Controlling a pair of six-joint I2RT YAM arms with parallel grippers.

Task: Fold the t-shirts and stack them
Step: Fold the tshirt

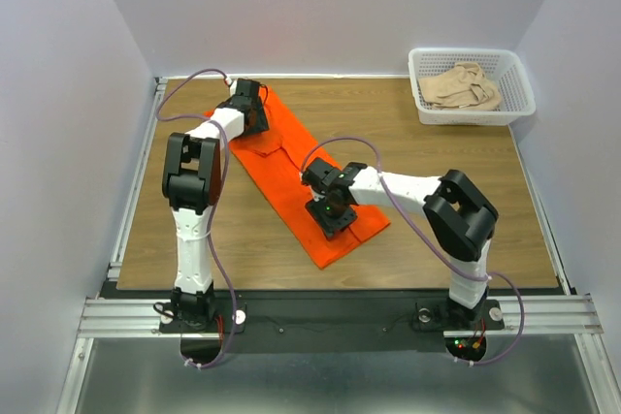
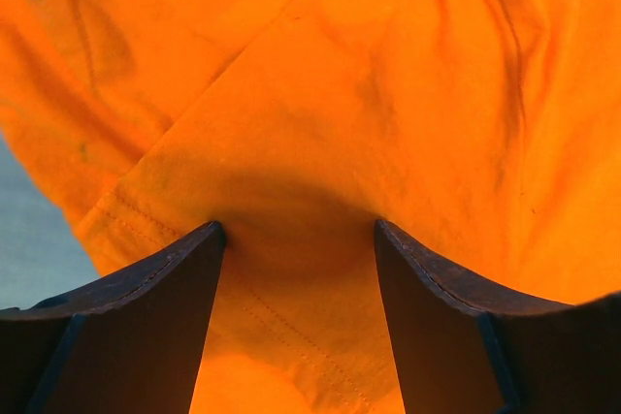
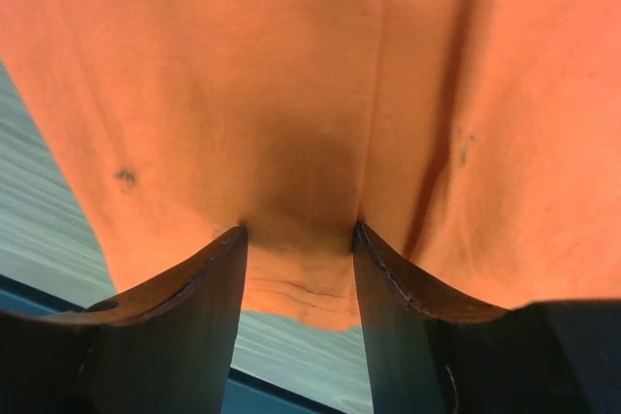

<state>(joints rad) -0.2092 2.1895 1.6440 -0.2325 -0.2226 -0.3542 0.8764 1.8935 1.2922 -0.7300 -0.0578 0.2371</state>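
Observation:
The orange t-shirt (image 1: pixel 289 164) lies folded into a long strip, running diagonally from the far left toward the near middle of the table. My left gripper (image 1: pixel 250 110) is down on its far end. In the left wrist view the jaws (image 2: pixel 299 232) stand apart with orange cloth (image 2: pixel 340 94) filling the gap. My right gripper (image 1: pixel 331 211) is down on the near part of the strip. Its jaws (image 3: pixel 299 232) stand apart over the cloth's edge (image 3: pixel 243 65). The beige t-shirt (image 1: pixel 466 86) lies crumpled in the basket.
The white lattice basket (image 1: pixel 473 115) stands at the far right corner. The wooden table (image 1: pixel 474 172) shows bare to the right of the orange strip. Metal rails run along the left and near edges.

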